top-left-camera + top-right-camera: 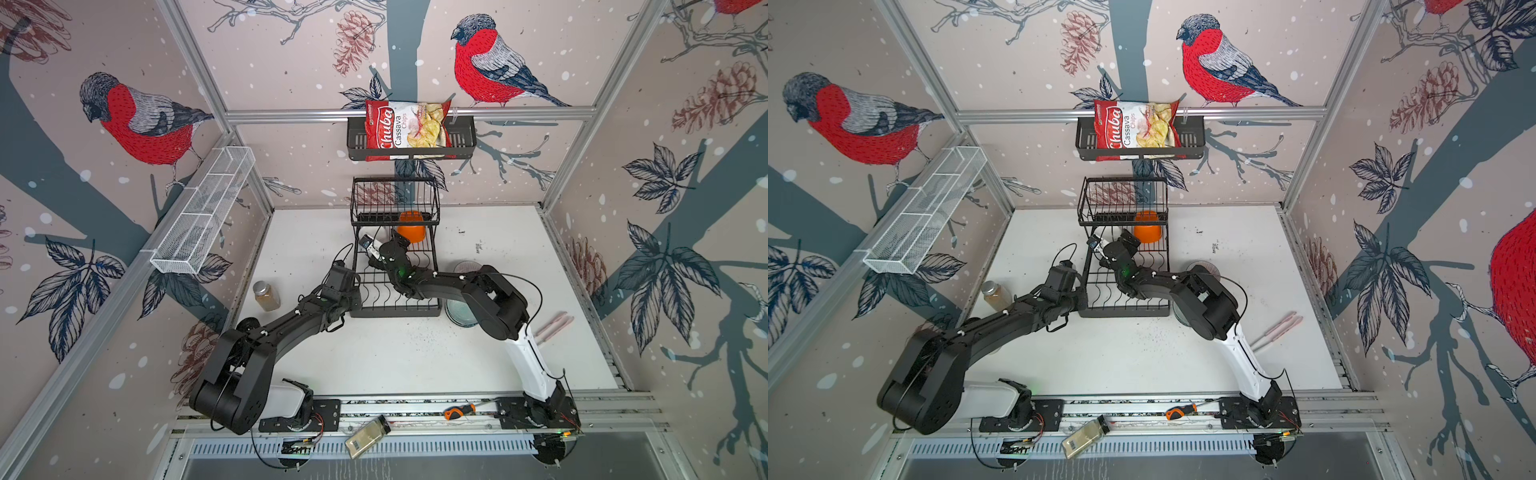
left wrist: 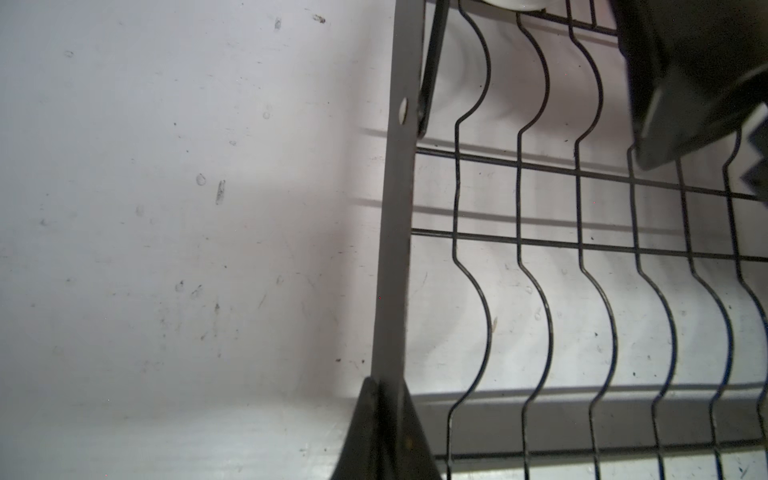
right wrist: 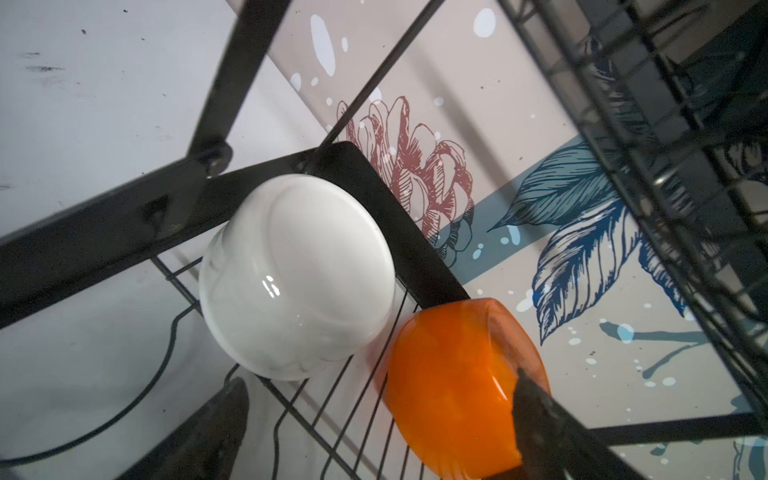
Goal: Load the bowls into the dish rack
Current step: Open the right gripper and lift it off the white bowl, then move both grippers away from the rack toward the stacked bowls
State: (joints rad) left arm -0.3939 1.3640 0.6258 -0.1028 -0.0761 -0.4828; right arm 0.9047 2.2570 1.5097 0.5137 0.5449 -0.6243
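The black wire dish rack (image 1: 395,311) stands mid-table in both top views. At its far end, under the raised basket, an orange bowl (image 1: 410,231) lies tipped on the lower grid beside an upturned white bowl (image 3: 297,274). My right gripper (image 3: 376,382) reaches in over the grid and is open; the orange bowl (image 3: 449,386) lies against one finger and the other finger stands apart. My left gripper (image 2: 384,388) is shut on the rack's side bar (image 2: 397,249). A mint-green bowl (image 1: 456,315) and another round bowl (image 1: 466,266) sit right of the rack, partly hidden by my right arm.
A jar (image 1: 266,295) of brown stuff stands left of the rack. Pink utensils (image 1: 555,326) lie at the right. A chips bag (image 1: 407,131) sits in the black wall shelf. A white mesh trough (image 1: 203,212) hangs on the left wall. A screwdriver (image 1: 459,410) lies on the front rail.
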